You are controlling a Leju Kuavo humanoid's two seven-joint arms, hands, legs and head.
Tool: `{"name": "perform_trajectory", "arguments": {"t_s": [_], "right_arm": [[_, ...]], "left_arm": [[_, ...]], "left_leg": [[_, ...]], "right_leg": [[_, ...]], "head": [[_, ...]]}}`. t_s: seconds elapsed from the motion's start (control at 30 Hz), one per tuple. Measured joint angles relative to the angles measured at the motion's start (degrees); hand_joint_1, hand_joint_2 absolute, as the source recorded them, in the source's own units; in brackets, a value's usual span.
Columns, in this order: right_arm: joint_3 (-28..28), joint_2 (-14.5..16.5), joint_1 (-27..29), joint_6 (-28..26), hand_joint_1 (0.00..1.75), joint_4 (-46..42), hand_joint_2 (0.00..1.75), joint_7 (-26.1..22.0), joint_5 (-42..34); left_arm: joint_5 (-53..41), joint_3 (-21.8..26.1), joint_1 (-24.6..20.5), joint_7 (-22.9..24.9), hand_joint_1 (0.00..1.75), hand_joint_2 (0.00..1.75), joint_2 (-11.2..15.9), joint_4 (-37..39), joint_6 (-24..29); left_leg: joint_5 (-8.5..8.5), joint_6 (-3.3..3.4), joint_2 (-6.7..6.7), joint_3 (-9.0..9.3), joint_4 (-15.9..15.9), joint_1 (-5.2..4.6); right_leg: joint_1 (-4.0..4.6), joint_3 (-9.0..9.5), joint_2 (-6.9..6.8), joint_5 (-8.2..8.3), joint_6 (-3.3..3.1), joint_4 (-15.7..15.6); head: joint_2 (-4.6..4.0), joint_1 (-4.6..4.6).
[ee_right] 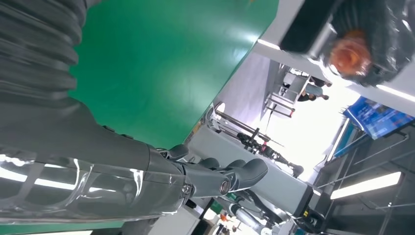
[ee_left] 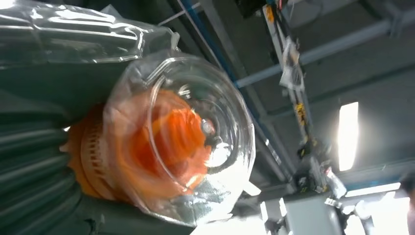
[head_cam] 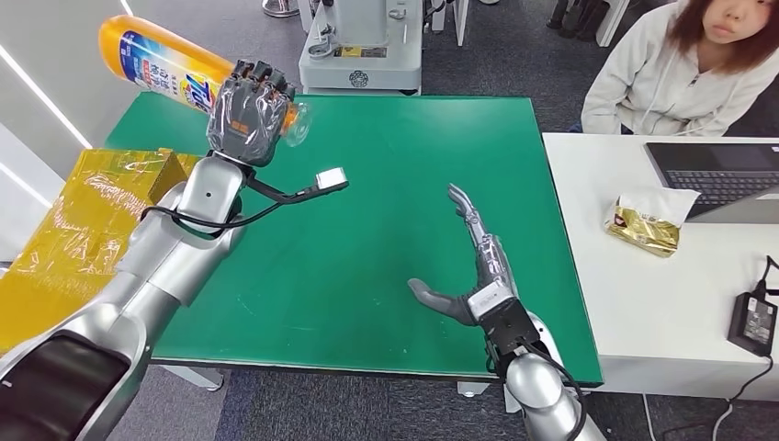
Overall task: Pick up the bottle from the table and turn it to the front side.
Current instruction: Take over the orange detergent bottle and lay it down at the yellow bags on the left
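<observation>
My left hand [head_cam: 246, 118] holds a yellow-orange bottle [head_cam: 156, 64] lifted above the far left corner of the green table [head_cam: 386, 175]. The bottle lies tilted, its base pointing up and to the left, its clear cap [head_cam: 296, 120] sticking out past the hand to the right. The left wrist view looks straight at that clear cap [ee_left: 191, 142] over an orange nozzle, with my hand's grey cover [ee_left: 34, 161] beside it. My right hand [head_cam: 473, 266] hovers open over the near right part of the table, fingers straight and thumb out; its fingers [ee_right: 230, 176] show in the right wrist view above the green table [ee_right: 156, 63].
A yellow wrapped box [head_cam: 83, 220] sits at the table's left edge. A white desk [head_cam: 661, 294] on the right carries a laptop [head_cam: 726, 179], a gold packet [head_cam: 648, 225] and a power adapter [head_cam: 755, 320]. A person [head_cam: 684, 64] sits behind it. A grey machine [head_cam: 363, 46] stands beyond the table.
</observation>
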Motion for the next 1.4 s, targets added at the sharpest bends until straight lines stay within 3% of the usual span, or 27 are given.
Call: {"name": "perform_trajectory", "arguments": {"t_s": [0.33, 0.53, 0.63, 0.73, 0.87, 1.17, 1.27, 1.4], "right_arm": [[-4.27, -0.09, 3.09, 1.16, 0.00, -1.49, 1.75, -0.99, 1.26], [-6.95, -0.09, 5.40, 1.02, 0.00, -1.65, 1.75, -1.67, 1.36], [-7.64, -0.09, 5.97, 0.98, 0.00, -1.84, 1.75, -1.75, 1.38], [-7.96, -0.08, 6.53, 1.11, 0.00, -2.16, 1.75, -1.75, 1.75], [-7.97, 0.31, 7.25, 2.03, 0.00, -2.73, 1.75, -1.69, 3.07], [-7.96, 0.56, 7.09, 3.12, 0.00, -2.86, 1.75, -1.02, 3.24], [-7.96, 0.56, 6.95, 2.89, 0.00, -2.83, 1.75, -0.78, 2.73], [-7.96, 0.54, 7.11, 2.06, 0.00, -2.67, 1.75, -0.58, 2.00]], "left_arm": [[-0.68, -4.43, 9.81, 13.75, 1.75, 1.75, 10.14, 0.61, 1.37], [-0.68, -6.37, 15.91, 20.03, 1.75, 1.75, 14.19, -1.05, 1.13], [-0.68, -6.92, 18.13, 20.57, 1.75, 1.75, 15.42, -2.01, 1.12], [-0.69, -7.02, 19.31, 19.06, 1.75, 1.75, 15.78, -2.46, 1.01], [-0.69, -6.89, 21.00, 12.50, 1.75, 1.75, 15.31, -2.49, 1.24], [-0.61, -3.27, 21.97, 3.33, 1.75, 1.75, 10.90, 0.06, 1.75], [-0.64, -1.47, 21.93, 3.88, 1.75, 1.75, 9.52, 1.67, 1.55], [-0.68, -0.26, 21.48, 12.27, 1.75, 1.75, 8.82, 4.38, 0.73]], "left_leg": [[-0.05, -0.08, 0.17, 0.03, -0.04, 0.03], [-0.07, -0.09, 0.19, 0.02, -0.04, 0.01], [-0.07, -0.09, 0.17, 0.00, -0.04, 0.01], [-0.07, -0.09, 0.17, 0.00, -0.04, 0.01], [-0.07, -0.09, 0.17, 0.01, -0.04, 0.01], [-0.07, -0.09, 0.15, -0.01, -0.03, 0.01], [-0.07, -0.09, 0.16, 0.00, -0.03, 0.01], [-0.07, -0.09, 0.17, 0.01, -0.03, 0.02]], "right_leg": [[0.02, -0.08, 0.20, -0.03, -0.02, 0.01], [0.01, -0.11, 0.23, -0.03, -0.01, -0.02], [0.01, -0.12, 0.21, -0.04, -0.01, -0.03], [0.01, -0.11, 0.21, -0.03, -0.01, -0.03], [0.01, -0.11, 0.21, -0.03, -0.01, -0.03], [0.00, -0.11, 0.18, -0.03, -0.01, -0.03], [0.00, -0.11, 0.18, -0.02, -0.01, -0.03], [0.01, -0.12, 0.20, -0.03, -0.01, -0.02]], "head": [[0.00, 0.00], [0.00, 0.01], [0.00, 0.01], [0.00, -0.01], [0.00, -0.01], [0.00, 0.00], [0.00, 0.01], [0.00, -0.01]]}}
